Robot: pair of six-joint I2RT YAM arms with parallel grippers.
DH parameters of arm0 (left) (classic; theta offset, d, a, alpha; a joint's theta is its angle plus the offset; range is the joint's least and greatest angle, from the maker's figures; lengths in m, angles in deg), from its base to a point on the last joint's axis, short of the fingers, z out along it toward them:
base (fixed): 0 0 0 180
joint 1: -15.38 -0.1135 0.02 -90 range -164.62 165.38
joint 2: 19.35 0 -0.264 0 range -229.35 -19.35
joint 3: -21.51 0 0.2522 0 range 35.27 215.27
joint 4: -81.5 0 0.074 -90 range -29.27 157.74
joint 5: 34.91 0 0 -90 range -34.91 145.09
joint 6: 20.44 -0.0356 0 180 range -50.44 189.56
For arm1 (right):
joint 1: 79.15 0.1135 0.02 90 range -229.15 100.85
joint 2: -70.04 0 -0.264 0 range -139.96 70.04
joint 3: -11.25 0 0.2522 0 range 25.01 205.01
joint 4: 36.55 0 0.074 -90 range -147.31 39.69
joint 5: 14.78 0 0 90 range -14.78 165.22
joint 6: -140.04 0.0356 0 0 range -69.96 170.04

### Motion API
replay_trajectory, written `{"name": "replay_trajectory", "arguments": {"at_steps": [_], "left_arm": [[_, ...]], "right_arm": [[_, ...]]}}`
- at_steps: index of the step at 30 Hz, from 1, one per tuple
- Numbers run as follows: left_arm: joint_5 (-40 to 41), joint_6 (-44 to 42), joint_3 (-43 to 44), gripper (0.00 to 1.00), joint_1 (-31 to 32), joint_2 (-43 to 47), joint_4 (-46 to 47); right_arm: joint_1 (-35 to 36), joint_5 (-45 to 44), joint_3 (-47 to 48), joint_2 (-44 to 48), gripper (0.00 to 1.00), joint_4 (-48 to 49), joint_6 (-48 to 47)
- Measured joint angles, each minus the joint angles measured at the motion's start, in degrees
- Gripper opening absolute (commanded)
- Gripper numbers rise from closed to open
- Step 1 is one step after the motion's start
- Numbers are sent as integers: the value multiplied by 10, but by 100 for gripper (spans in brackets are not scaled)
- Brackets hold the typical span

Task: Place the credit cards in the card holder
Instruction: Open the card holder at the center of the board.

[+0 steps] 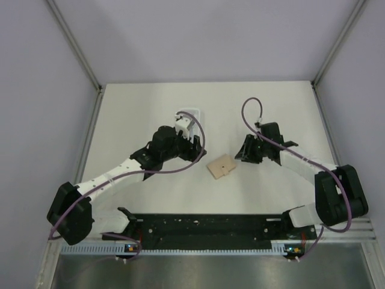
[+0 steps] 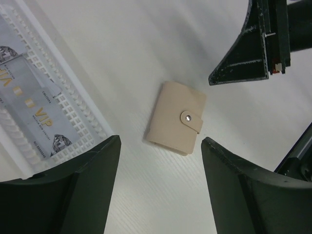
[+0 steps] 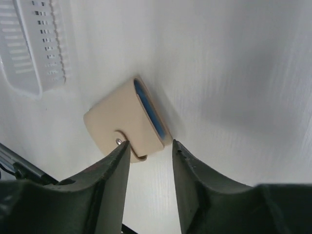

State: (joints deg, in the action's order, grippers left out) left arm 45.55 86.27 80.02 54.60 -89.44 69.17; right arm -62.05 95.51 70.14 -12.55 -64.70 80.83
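The tan card holder [image 1: 221, 167] lies closed on the white table between the two arms, its tab snapped shut. In the left wrist view the card holder [image 2: 175, 118] lies just beyond my open, empty left gripper [image 2: 161, 146]. In the right wrist view the card holder [image 3: 124, 122] shows a blue inner edge; my right gripper [image 3: 150, 146] is open, its fingertips just short of it. The credit cards [image 2: 31, 105], silvery with dark marks, lie in a clear plastic tray [image 2: 83, 109] at the left. In the top view my left gripper [image 1: 191, 147] hides most of the tray.
The clear perforated tray [image 1: 187, 115] sits behind the left gripper, and its corner shows in the right wrist view [image 3: 34, 48]. The right gripper [image 1: 245, 150] also shows from the left wrist [image 2: 253, 44]. Grey walls enclose the table.
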Motion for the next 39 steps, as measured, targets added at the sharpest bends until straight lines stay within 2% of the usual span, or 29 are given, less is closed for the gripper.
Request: {"name": "replay_trajectory", "arguments": {"at_steps": [3,4,7,11,17,19,21,26,32,39], "left_arm": [[7,-1,17,50,6,-32,-2],[10,-2,26,34,8,-47,-2],[20,-2,53,2,16,-92,-2],[53,-14,102,0,39,-160,-16],[105,-19,163,0,63,-242,-53],[123,-19,175,0,65,-265,-63],[140,-19,187,0,65,-287,-71],[181,-18,238,0,65,-351,-116],[198,-18,273,0,70,-388,-159],[210,-1,356,0,84,-440,-241]], "right_arm": [[0,-17,-67,45,25,25,43],[0,-20,-85,59,23,27,55],[0,-31,-134,94,11,35,85],[0,-45,-163,129,2,37,104],[0,-70,-170,159,6,42,108],[2,-76,-179,165,6,45,109],[7,-79,-186,166,0,46,111],[20,-83,-196,165,0,54,120],[24,-80,-196,137,0,78,130],[28,-81,-196,119,0,89,139]]}}
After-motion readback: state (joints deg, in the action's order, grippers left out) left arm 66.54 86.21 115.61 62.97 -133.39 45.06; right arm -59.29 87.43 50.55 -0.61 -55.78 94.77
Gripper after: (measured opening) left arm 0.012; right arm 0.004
